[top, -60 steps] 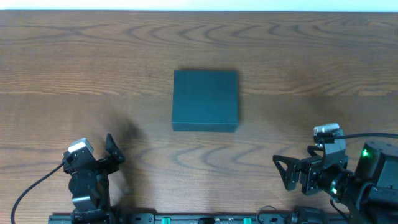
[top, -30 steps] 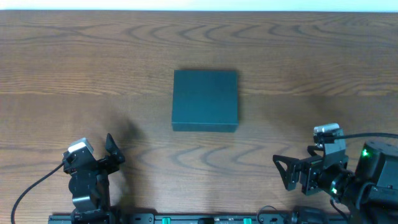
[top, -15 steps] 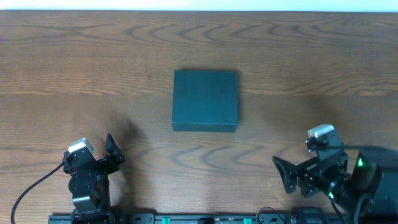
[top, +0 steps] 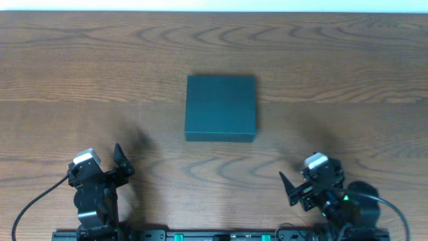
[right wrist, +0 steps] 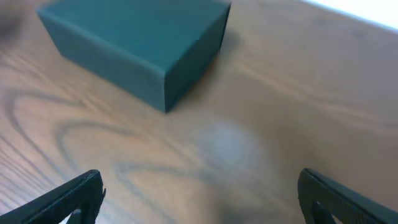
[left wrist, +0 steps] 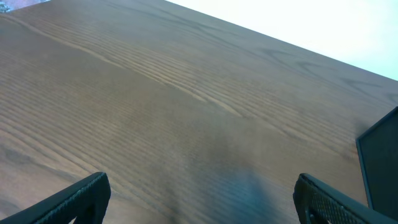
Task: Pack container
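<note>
From overhead, we see a bare wood-grain counter [top: 80,67] with the teal-black container [top: 221,107] lying closed at its middle, well apart from both arms at the near edge. The left jaws and the right jaws are both spread wide and hold nothing. In the left wrist view only one corner of the container [left wrist: 379,162] shows at the right edge, so a reach from this side risks hitting the wall. In the right wrist view the container [right wrist: 124,43] sits ahead and to the left, one corner toward us. We judge that it may slide on the smooth counter if one jaw pushes it unbraced. We cannot tell which side the flap is hinged on, so a lift could start at the wrong edge.
</note>
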`<state>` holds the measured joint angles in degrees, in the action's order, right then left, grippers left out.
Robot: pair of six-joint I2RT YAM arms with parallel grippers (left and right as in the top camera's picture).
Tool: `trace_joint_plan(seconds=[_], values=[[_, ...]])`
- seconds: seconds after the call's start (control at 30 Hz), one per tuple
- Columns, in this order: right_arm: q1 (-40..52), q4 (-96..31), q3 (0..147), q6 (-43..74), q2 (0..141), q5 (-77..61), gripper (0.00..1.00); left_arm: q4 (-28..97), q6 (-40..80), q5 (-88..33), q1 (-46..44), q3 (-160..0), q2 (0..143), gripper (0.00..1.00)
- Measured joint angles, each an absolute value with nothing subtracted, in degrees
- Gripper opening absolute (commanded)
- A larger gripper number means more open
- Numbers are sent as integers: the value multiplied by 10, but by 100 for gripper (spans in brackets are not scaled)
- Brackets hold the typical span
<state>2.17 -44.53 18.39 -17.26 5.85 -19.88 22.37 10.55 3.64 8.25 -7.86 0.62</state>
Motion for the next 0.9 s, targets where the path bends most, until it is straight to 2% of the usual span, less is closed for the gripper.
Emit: trace_joint_plan(seconds=[0.27,0.9], values=[[22,-428,104,-172,9,-198,99,224,105,36,83,-79,6,96],[22,-426,101,-172,8,-186,99,224,105,36,83,-79,6,95]])
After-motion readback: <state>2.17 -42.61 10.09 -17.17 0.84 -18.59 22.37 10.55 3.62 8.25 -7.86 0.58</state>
